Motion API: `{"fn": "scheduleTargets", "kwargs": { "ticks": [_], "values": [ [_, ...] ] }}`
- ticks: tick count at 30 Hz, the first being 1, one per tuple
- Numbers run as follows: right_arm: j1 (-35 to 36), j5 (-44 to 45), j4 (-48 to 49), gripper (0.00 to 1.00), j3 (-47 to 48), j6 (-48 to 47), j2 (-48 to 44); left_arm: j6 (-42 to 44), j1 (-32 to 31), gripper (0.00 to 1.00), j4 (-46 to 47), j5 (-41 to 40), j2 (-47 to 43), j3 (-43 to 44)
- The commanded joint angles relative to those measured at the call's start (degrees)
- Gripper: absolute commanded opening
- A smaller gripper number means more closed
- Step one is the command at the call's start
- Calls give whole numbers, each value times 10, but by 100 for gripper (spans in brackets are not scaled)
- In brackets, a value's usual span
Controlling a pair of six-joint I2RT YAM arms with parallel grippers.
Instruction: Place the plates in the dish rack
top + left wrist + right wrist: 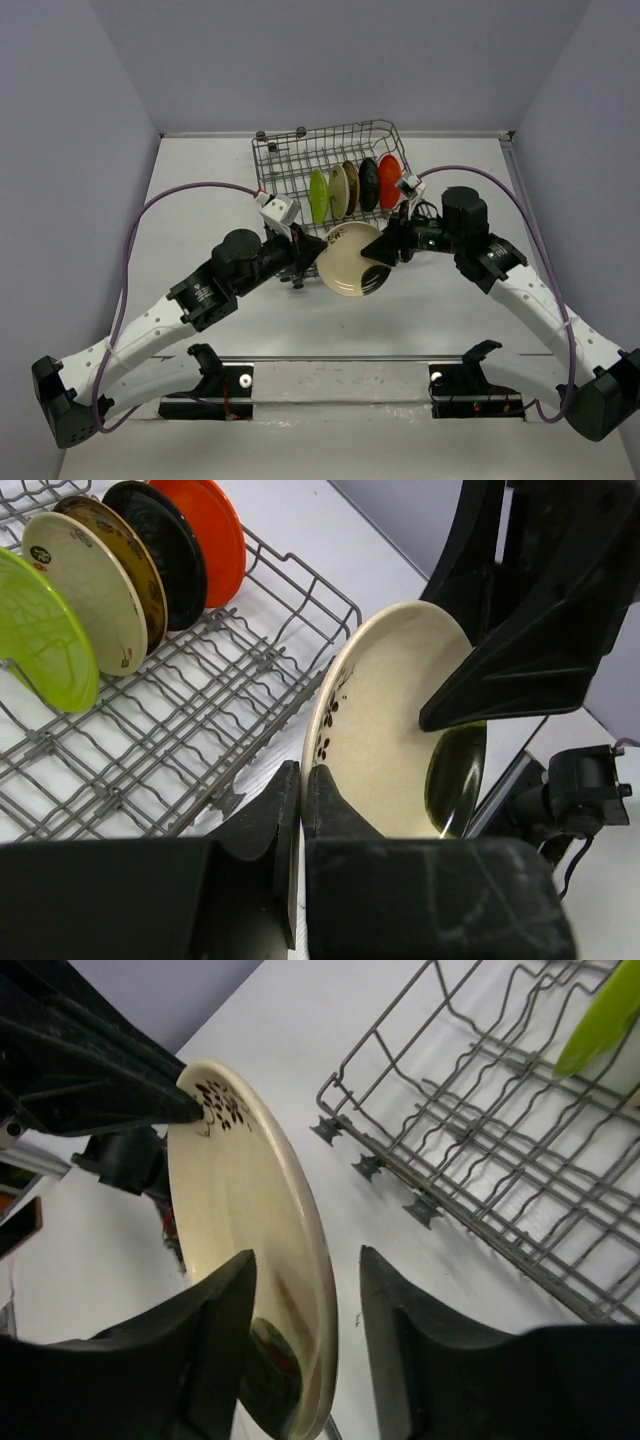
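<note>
The cream plate with a black patch (350, 258) hangs tilted in the air just in front of the dish rack (280, 165). My left gripper (308, 255) is shut on its left rim, seen close in the left wrist view (300, 780) with the plate (390, 710). My right gripper (385, 250) is open, its jaws straddling the plate's right rim (240, 1190) with a gap on one side (305, 1280). In the rack stand the lime green (318, 196), cream with brown marks (338, 190), brown patterned (351, 185), black (369, 183) and orange (390, 180) plates.
The rack's near wall (300, 600) lies just beyond the held plate and shows in the right wrist view (480, 1140). Two black fixtures (220, 378) (470, 378) sit at the table's near edge. Purple cables (170, 200) loop above both arms. Grey walls enclose the table.
</note>
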Motion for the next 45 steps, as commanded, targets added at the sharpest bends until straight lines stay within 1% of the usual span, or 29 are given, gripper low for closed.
{"fn": "scheduleTargets", "kwargs": {
  "ticks": [1, 3, 5, 6, 8, 9, 10, 11, 12, 13, 15, 16, 17, 18, 19, 20, 21, 22, 23, 24, 25, 26, 27, 29, 31, 34, 38, 41, 45],
  "values": [
    [0, -110, 101, 43, -25, 43, -9, 25, 6, 5, 13, -20, -19, 26],
    [0, -130, 119, 25, -26, 55, -6, 30, 7, 5, 8, -23, -25, 33],
    [0, -130, 132, 7, -23, 67, -5, 34, 7, 5, -10, -37, -32, 44],
    [0, -129, 152, 7, -21, 73, 1, 42, 7, 14, -16, -52, -34, 49],
    [0, -118, 174, 7, -13, 94, 14, 55, 7, 37, -52, -111, -42, 70],
    [0, -88, 177, 7, 4, 103, 34, 68, 7, 62, -80, -160, -46, 85],
    [0, -88, 176, 7, 13, 103, 46, 76, 7, 73, -92, -160, -51, 85],
    [0, -46, 175, 7, 23, 109, 60, 85, 7, 90, -114, -207, -60, 97],
    [0, -21, 171, 7, 45, 112, 73, 94, 7, 99, -124, -233, -64, 103],
    [10, 38, 169, 7, 58, 115, 100, 107, 7, 99, -131, -285, -69, 107],
    [29, 104, 161, 7, 84, 109, 123, 120, 7, 99, -134, -333, -82, 100],
    [42, 142, 140, 7, 121, 105, 137, 128, 7, 99, -127, -355, -86, 91],
    [67, 221, 126, 7, 143, 95, 172, 134, 7, 99, -119, -387, -90, 70],
    [80, 260, 95, 7, 168, 88, 192, 141, 9, 99, -110, -399, -92, 62],
    [92, 338, 78, 7, 218, 77, 213, 142, 19, 99, -108, -400, -92, 53],
    [113, 379, 65, 7, 243, 73, 258, 145, 28, 99, -108, -396, -90, 48],
    [125, 425, 40, 7, 266, 68, 281, 144, 35, 99, -106, -393, -91, 45],
    [138, 515, 29, 7, 313, 54, 304, 142, 39, 99, -105, -392, -92, 38],
    [159, 558, 19, 7, 337, 47, 353, 136, 45, 99, -100, -388, -102, 34],
    [167, 601, 9, 7, 362, 41, 376, 129, 50, 99, -94, -380, -108, 30],
    [174, 671, -3, 7, 384, 33, 399, 125, 57, 99, -89, -362, -116, 18],
    [181, 701, -6, 7, 423, 27, 420, 119, 66, 99, -78, -353, -130, 14],
    [186, 727, -7, 7, 441, 24, 458, 114, 83, 99, -73, -340, -135, 10],
    [191, 771, -12, 7, 492, 18, 494, 105, 104, 99, -62, -312, -149, 3],
    [191, 798, -20, 7, 520, 16, 539, 99, 116, 99, -56, -291, -157, -1],
    [197, 816, -33, 7, 562, 18, 576, 91, 142, 99, -48, -267, -171, -6],
    [209, 862, -36, 7, 603, 4, 629, 84, 153, 99, -37, -222, -185, -12],
    [209, 861, -38, 7, 624, 5, 669, 84, 154, 99, -38, -215, -188, -11],
    [209, 844, -43, 7, 647, 8, 699, 85, 155, 99, -35, -214, -195, -12]
  ]
}}
